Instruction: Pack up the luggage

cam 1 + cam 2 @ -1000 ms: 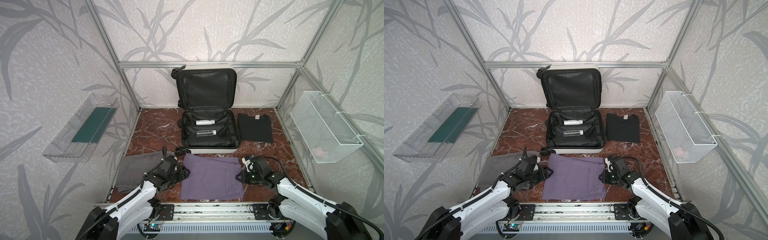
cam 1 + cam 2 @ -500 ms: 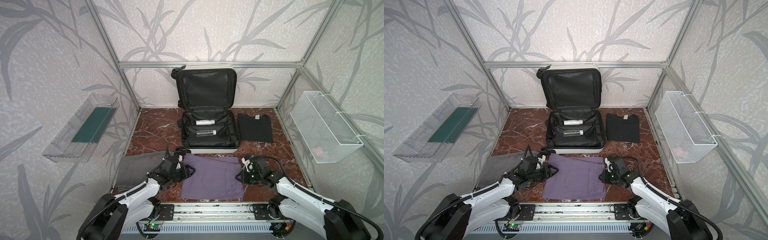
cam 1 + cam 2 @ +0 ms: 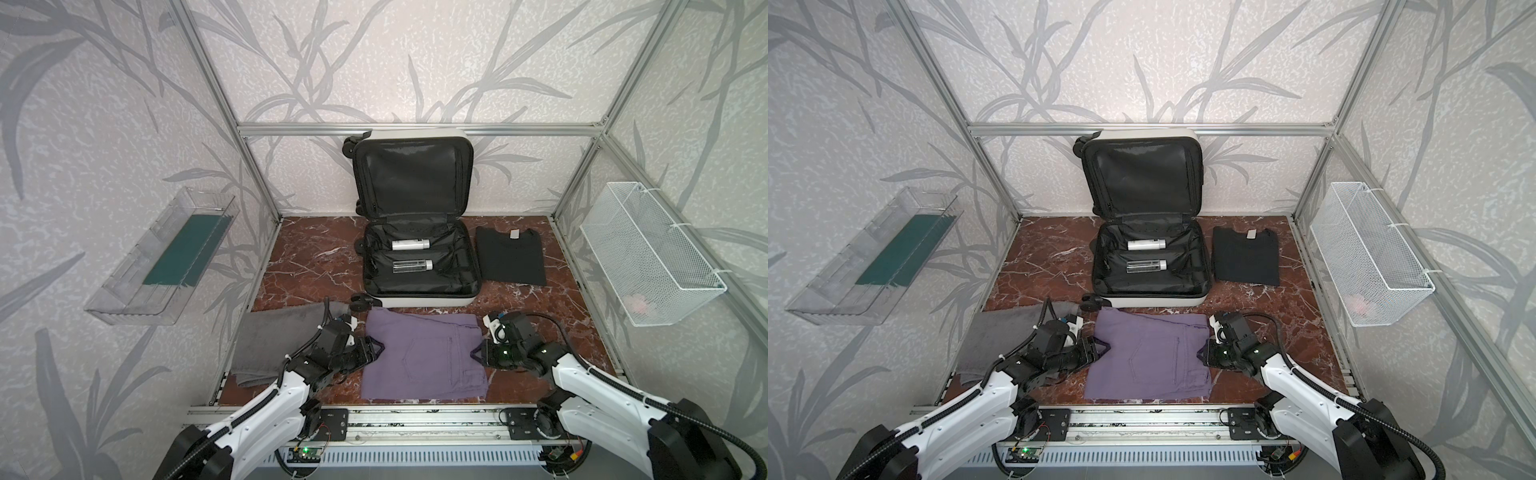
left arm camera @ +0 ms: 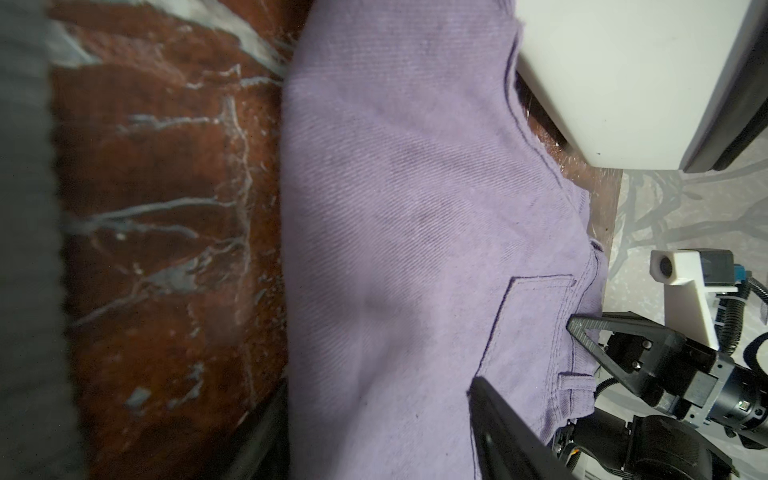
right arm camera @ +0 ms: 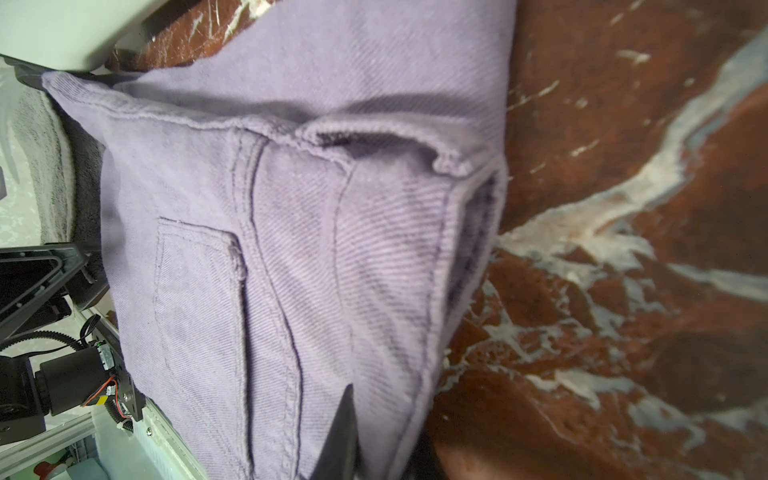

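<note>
The luggage (image 3: 415, 301) (image 3: 1154, 300) lies open at the back middle in both top views, its lid upright against the wall, with two bottles (image 3: 410, 244) on the black lining. In front of it lies a folded purple pair of jeans (image 3: 419, 357) (image 4: 395, 208) (image 5: 291, 208). My left gripper (image 3: 376, 350) (image 4: 378, 399) is open, its jaws wide apart astride the jeans' left edge, one finger over the cloth. My right gripper (image 3: 478, 354) (image 5: 382, 415) is shut on the jeans' right edge, with one finger (image 5: 345, 432) on top and the other under the cloth.
A folded black shirt (image 3: 511, 259) lies right of the luggage. A grey towel (image 3: 274, 336) lies at the front left, beside my left arm. A clear tray (image 3: 124, 291) hangs on the left wall and a white wire basket (image 3: 648, 253) on the right wall.
My left gripper has slid right onto the jeans' left edge and its jaws have stayed open. The right gripper has stayed shut on the right edge.
</note>
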`<control>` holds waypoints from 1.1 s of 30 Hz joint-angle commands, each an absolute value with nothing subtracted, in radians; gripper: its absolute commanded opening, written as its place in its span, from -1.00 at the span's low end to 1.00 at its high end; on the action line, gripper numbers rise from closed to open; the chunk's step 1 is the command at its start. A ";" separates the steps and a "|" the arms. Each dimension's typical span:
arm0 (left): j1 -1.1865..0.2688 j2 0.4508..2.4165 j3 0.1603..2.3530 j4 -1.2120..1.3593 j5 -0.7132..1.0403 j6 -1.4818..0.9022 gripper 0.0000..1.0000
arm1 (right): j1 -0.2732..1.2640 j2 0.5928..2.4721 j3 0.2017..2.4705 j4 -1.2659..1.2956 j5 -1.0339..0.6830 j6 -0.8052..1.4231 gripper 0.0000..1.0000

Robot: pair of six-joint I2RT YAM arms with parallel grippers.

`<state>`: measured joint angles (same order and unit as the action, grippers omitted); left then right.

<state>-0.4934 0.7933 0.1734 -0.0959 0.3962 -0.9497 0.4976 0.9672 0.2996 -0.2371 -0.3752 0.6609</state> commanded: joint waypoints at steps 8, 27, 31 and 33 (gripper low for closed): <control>-0.385 0.467 0.233 -0.245 0.393 -1.102 0.98 | 0.503 0.921 0.302 -0.275 -0.357 0.658 -1.00; -0.183 0.822 0.846 -0.416 0.564 -0.838 -1.00 | 0.502 0.916 0.304 -0.278 -0.346 0.664 -1.00; -0.162 0.798 0.786 -0.321 0.632 -0.840 -1.00 | 0.502 0.914 0.304 -0.279 -0.344 0.666 -1.00; -0.154 0.784 0.752 -0.330 0.650 -0.844 -0.32 | 0.502 0.916 0.304 -0.277 -0.344 0.667 -1.00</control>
